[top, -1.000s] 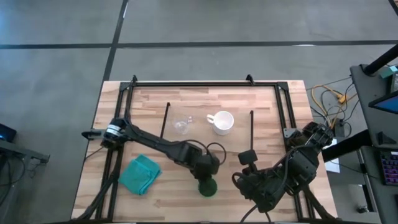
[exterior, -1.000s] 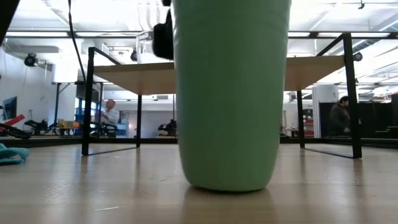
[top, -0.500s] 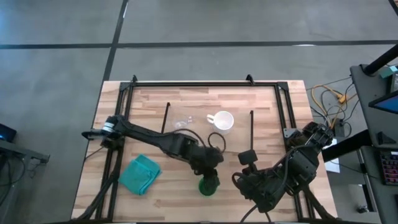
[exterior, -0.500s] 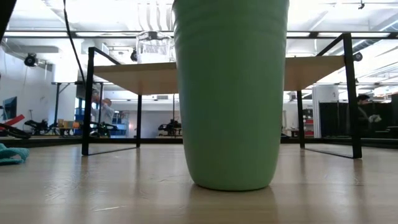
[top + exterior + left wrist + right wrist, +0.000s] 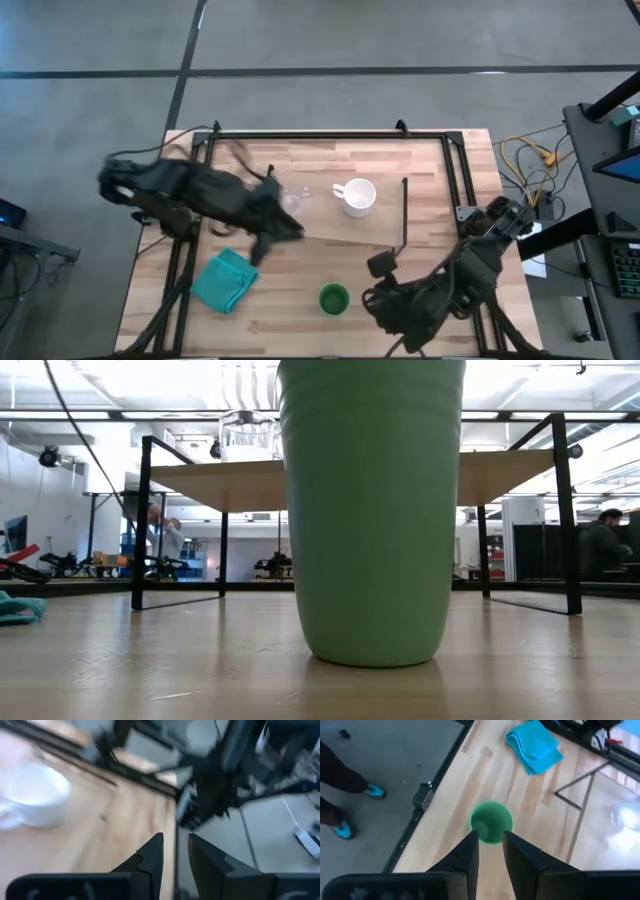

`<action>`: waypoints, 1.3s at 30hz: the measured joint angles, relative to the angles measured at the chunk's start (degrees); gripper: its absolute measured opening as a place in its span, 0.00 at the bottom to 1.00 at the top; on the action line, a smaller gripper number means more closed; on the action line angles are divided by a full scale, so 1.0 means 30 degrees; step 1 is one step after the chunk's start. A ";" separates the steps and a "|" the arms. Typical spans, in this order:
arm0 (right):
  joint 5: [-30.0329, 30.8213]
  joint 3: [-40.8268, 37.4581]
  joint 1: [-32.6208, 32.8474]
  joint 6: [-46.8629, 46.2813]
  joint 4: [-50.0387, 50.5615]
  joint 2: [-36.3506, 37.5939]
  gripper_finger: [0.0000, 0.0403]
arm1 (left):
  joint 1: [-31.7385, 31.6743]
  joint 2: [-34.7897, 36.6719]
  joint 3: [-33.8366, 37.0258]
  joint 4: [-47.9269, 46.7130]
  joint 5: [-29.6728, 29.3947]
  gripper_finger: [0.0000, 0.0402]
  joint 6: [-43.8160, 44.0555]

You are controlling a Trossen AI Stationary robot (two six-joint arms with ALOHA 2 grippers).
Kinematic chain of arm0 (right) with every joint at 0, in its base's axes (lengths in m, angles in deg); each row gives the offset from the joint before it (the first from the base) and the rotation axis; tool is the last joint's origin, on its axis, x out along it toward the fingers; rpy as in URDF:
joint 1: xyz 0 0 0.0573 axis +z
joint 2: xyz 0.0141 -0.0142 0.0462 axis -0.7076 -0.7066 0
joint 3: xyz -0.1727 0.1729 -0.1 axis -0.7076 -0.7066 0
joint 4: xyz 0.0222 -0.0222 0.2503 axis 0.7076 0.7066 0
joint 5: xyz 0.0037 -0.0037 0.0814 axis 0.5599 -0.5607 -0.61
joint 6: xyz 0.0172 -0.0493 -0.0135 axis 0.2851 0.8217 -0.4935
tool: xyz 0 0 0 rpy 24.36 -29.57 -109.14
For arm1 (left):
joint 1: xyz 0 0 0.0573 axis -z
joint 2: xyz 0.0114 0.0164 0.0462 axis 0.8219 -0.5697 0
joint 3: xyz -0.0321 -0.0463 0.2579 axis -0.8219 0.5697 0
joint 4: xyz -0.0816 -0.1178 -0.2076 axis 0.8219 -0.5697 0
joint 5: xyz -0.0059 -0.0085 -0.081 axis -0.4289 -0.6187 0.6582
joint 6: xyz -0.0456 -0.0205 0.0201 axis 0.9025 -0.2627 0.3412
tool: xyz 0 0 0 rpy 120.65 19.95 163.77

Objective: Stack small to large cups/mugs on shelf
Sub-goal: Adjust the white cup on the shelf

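The left tool point(image 5: 174, 851) is hanging empty over the shelf point(image 5: 330, 225), fingers nearly closed. The right tool point(image 5: 490, 845) is hovering beside the green cup point(image 5: 334, 298) on the worktop point(image 5: 290, 310), fingers slightly parted. The white mug point(image 5: 357, 196) and glass cup point(image 5: 291, 200) are sitting on the shelf.

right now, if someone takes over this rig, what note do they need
Left gripper: empty, fingers a narrow gap apart, over the table's left half between the glass and the cloth.
Right gripper: empty, narrow gap, near the table's front right, pointing at the green cup.
Green cup: upright on the tabletop in front of the shelf.
Glass and white mug: side by side on the shelf, apart.
Done: nothing stacked.
Left: get the green cup onto the shelf and nest all three.
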 joint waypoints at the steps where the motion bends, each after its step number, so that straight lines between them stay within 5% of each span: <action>1: -0.0024 -0.0411 -0.0120 0.0168 -0.0564 -0.0003 0.20 | 0.0058 0.0523 0.0079 -0.0049 -0.0596 0.19 -0.0144; 9: -0.3141 -0.4075 -0.2043 -0.2714 -0.2152 -0.0905 0.20 | 0.0058 0.3467 0.0947 -0.0749 -0.1454 0.19 -0.1144; 16: -0.4297 -0.4597 -0.3055 -0.3451 -0.3140 -0.1231 0.20 | 0.0022 0.3797 0.1024 -0.2630 -0.1688 0.19 -0.1163; 22: -0.0539 -0.2970 -0.3759 -0.2648 -0.0143 -0.1188 0.20 | -0.0022 0.3652 0.1048 -0.2863 -0.1688 0.19 -0.1163; 26: 0.2757 -0.1383 -0.4524 -0.5636 0.4627 -0.1133 0.20 | -0.0073 0.3558 0.1079 -0.2856 -0.1688 0.19 -0.1163; 39: 0.3328 -0.1251 -0.8161 -0.6905 0.4595 0.1533 0.20 | -0.0102 0.3258 0.1144 -0.2854 -0.1761 0.19 -0.1134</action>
